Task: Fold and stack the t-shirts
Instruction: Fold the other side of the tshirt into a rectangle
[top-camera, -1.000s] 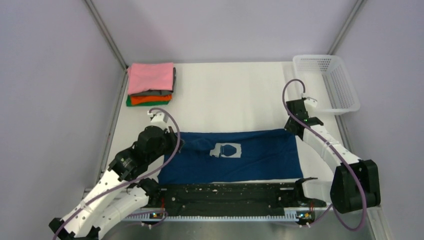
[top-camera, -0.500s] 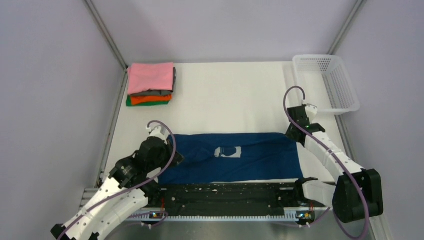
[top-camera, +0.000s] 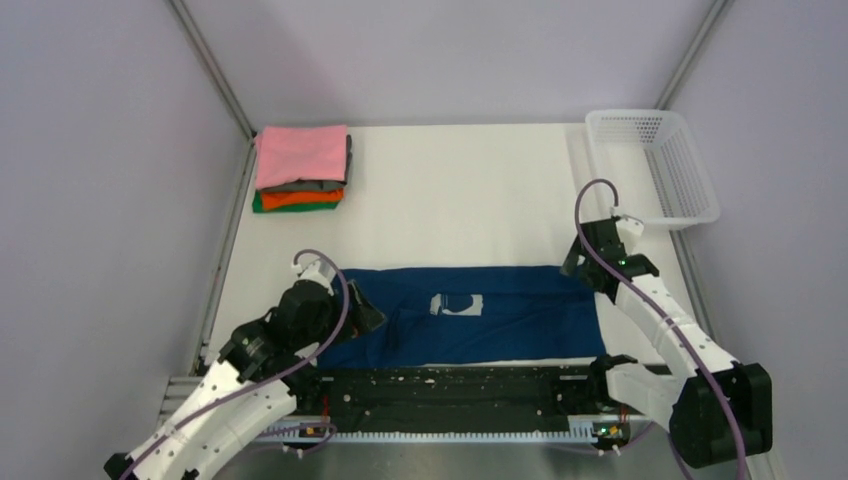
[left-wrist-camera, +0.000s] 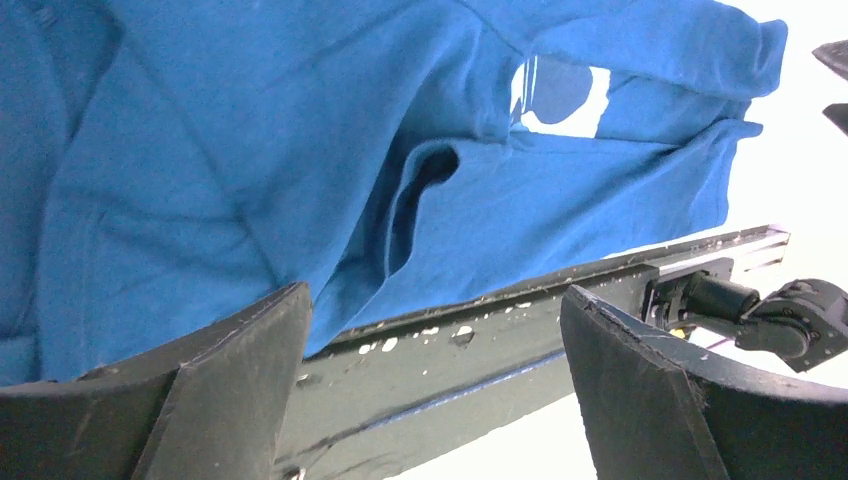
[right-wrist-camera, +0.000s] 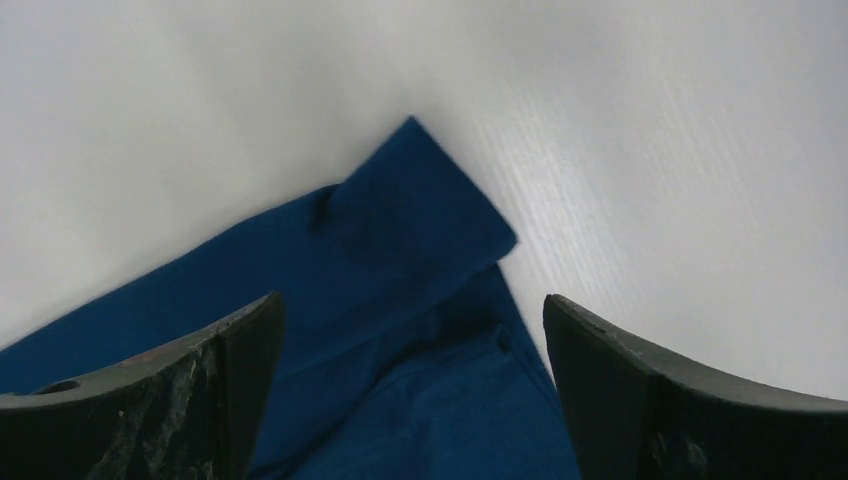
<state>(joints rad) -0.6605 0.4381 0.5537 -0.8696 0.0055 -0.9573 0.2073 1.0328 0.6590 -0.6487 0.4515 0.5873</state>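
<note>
Near edge: a black rail (top-camera: 460, 385) runs along the front of the worktop (top-camera: 450, 190). Just behind it lies the navy t-shirt (top-camera: 510, 320), folded into a band. Its long axis runs left to right, parallel to the near edge. The white print (top-camera: 456, 303) shows mid-band, partly tucked under a fold.

The left end effector (left-wrist-camera: 435, 295) has its jaws wide with nothing between them. It sits low at the band's left end, where the cloth is rucked into a ridge, and the rest of the shirt stretches away to its right.

The right end effector (right-wrist-camera: 410, 300) is likewise spread wide and empty. It hovers over the band's far-right corner, where a flap (right-wrist-camera: 420, 215) juts onto bare worktop. This is probably a sleeve, though the view is too close to be sure.

Judgement: each arm is nearer its own end of the band, so the next fold likely goes across the long axis.

Far-left corner: the stack of folded t-shirts (top-camera: 300, 172), pink on top, sits well apart from the navy one, and the left arm is the nearer. Far-right corner: the white mesh basket (top-camera: 660, 165).
</note>
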